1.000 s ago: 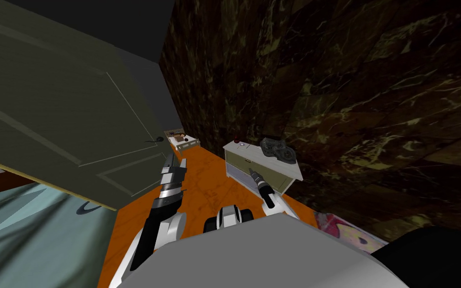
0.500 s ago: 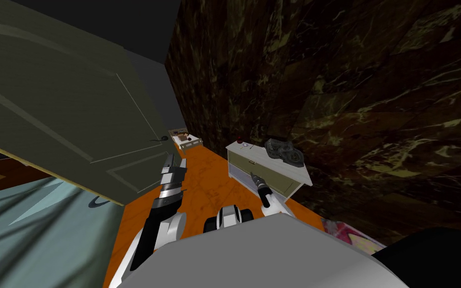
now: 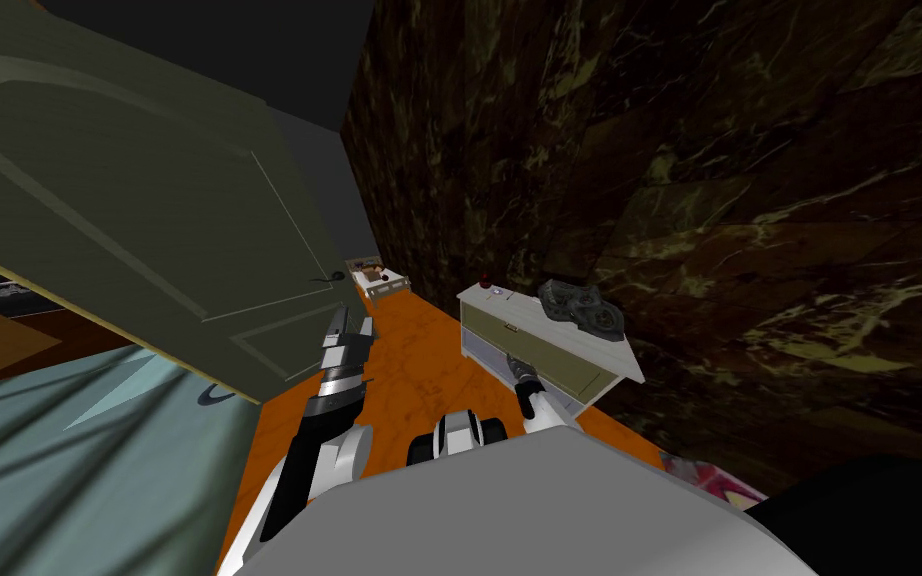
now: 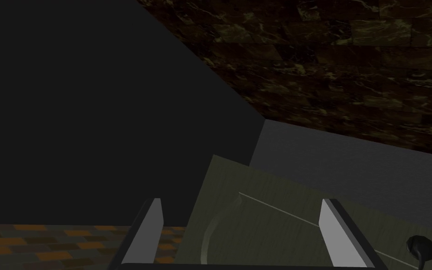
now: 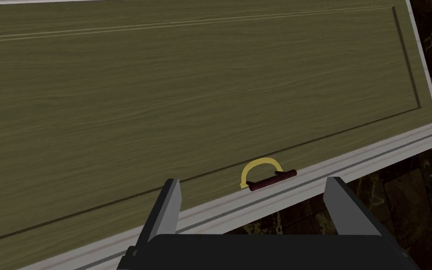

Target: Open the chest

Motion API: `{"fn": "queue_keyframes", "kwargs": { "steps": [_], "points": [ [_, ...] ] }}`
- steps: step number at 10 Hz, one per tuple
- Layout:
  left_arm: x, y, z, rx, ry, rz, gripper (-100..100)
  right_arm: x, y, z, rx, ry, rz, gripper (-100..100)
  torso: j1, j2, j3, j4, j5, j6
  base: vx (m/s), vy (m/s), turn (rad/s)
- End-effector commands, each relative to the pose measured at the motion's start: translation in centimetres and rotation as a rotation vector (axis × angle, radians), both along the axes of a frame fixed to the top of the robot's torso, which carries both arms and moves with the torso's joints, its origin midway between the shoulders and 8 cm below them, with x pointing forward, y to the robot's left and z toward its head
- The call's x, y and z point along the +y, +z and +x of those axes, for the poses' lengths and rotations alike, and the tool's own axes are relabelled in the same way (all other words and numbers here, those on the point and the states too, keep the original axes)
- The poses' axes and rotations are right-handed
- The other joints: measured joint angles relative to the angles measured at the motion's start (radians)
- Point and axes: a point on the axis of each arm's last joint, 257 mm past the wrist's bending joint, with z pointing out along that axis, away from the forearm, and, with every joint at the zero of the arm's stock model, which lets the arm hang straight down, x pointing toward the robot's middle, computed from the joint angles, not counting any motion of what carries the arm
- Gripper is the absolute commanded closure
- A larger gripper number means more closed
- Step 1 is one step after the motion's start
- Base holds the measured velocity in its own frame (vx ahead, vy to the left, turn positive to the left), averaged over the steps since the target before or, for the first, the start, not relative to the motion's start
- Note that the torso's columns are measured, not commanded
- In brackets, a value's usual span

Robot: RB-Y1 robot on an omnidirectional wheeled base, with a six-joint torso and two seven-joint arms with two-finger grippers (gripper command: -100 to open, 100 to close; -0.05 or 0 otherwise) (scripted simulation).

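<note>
The chest [image 3: 589, 352] is a low white cabinet with an olive-green front, standing against the dark marbled wall. My right gripper [image 3: 509, 357] is held close to that front, open. In the right wrist view the olive panel [image 5: 187, 93] spreads wide. Its handle [image 5: 272, 178], a dark red bar under a yellow arc, lies between my right gripper's [image 5: 252, 182] fingers without touching them. My left gripper [image 3: 337, 320] hangs over the orange floor. It is open too [image 4: 241, 202], with nothing between its fingers.
A large olive door [image 3: 149, 230] stands open at my left. A dark lumpy object [image 3: 579, 305] and a small red thing [image 3: 490, 283] rest on the chest's top. A small low piece of furniture [image 3: 381, 280] sits farther along the wall. A teal rug [image 3: 69, 460] lies left.
The whole head picture has shifted, so I have moved nearer the chest. My right hand has come closer to the chest's front. The left arm keeps its pose.
</note>
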Motion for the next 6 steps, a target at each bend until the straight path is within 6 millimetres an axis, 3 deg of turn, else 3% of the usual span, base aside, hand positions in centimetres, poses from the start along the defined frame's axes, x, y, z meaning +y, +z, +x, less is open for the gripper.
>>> {"fn": "queue_keyframes", "kwargs": {
  "steps": [1,6],
  "points": [
    [0.0,0.0,0.0,0.000,0.000,0.000,0,-1.9,-1.8,-1.3,0.079,-0.038,-0.109,-100,0.000,-0.001,0.000,0.000,0.000,0.000,0.057,0.023,0.064],
    [0.0,0.0,0.0,0.000,0.000,0.000,0,-5.2,-4.2,-4.0,0.204,-0.105,-0.289,-100,0.000,0.001,0.001,0.000,0.000,0.000,0.049,0.021,0.056]
  ]
}}
